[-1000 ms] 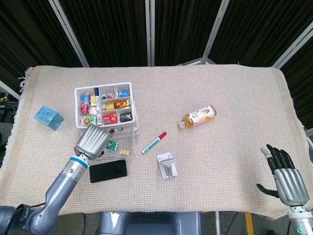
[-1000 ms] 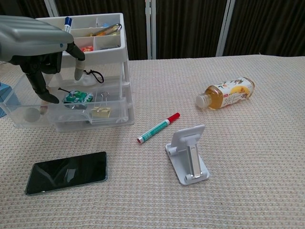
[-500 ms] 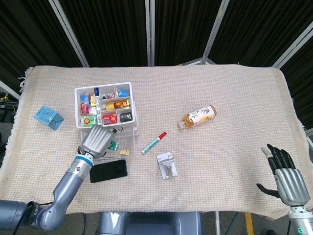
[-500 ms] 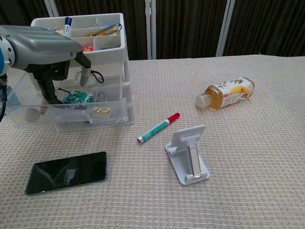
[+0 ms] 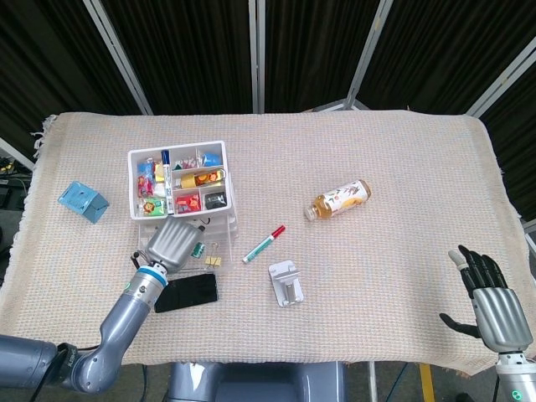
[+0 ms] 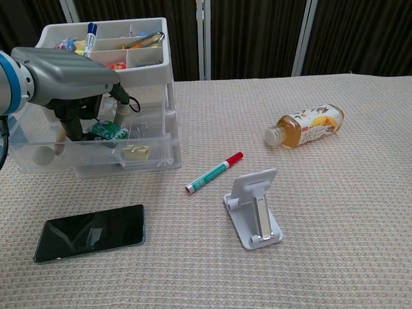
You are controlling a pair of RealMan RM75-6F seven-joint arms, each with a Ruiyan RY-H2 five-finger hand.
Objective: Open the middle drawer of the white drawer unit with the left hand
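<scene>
White drawer unit (image 6: 151, 96) | middle drawer (image 6: 84, 154) out | left hand (image 6: 71, 80) fingers inside, grasp unclear

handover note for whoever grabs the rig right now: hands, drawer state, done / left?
Left robot hand: at the white drawer unit, fingers reaching down into the pulled-out middle drawer; whether it grips the drawer is unclear.
Right robot hand: open, idle at the table's right edge.
Done: middle drawer stands out well past the unit's front.
Left: confirm it is fully open, then withdraw the left robot hand.
</scene>
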